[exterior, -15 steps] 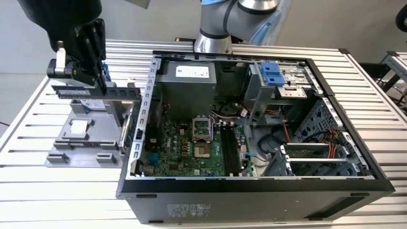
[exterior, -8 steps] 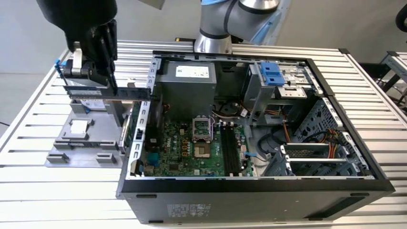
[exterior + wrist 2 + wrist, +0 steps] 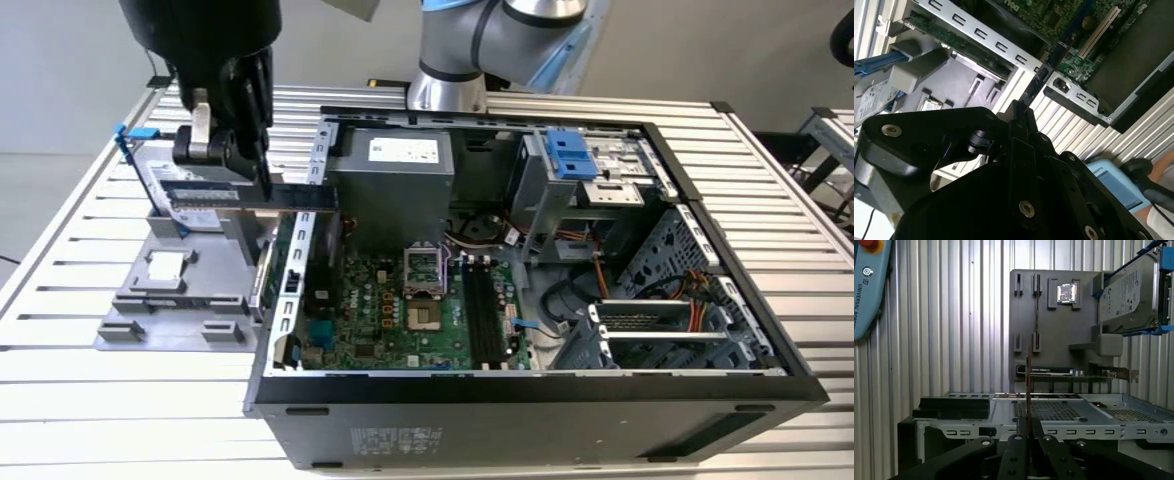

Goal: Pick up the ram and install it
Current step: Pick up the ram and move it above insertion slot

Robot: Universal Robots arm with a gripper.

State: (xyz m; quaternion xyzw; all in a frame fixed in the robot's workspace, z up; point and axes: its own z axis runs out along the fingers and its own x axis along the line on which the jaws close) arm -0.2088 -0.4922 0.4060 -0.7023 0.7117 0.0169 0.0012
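My gripper (image 3: 260,190) hangs over the exterior view's left, above the left wall of the open computer case (image 3: 534,385). It is shut on the ram (image 3: 300,200), a dark flat stick held level across the case edge. In the first wrist view the ram (image 3: 1027,385) appears edge-on as a thin strip rising from between the black fingers (image 3: 1016,440). The black memory slots (image 3: 483,315) lie on the green motherboard (image 3: 380,315) inside the case, lower and further toward the exterior view's right than the gripper.
A grey fixture tray (image 3: 167,300) lies beside the case and carries a hard drive in a blue bracket (image 3: 1129,290) and an expansion card (image 3: 1046,371). Inside the case are a power supply (image 3: 394,165), a light-blue drive bracket (image 3: 567,155) and cables. A teach pendant (image 3: 869,285) is held by a person at the slatted table.
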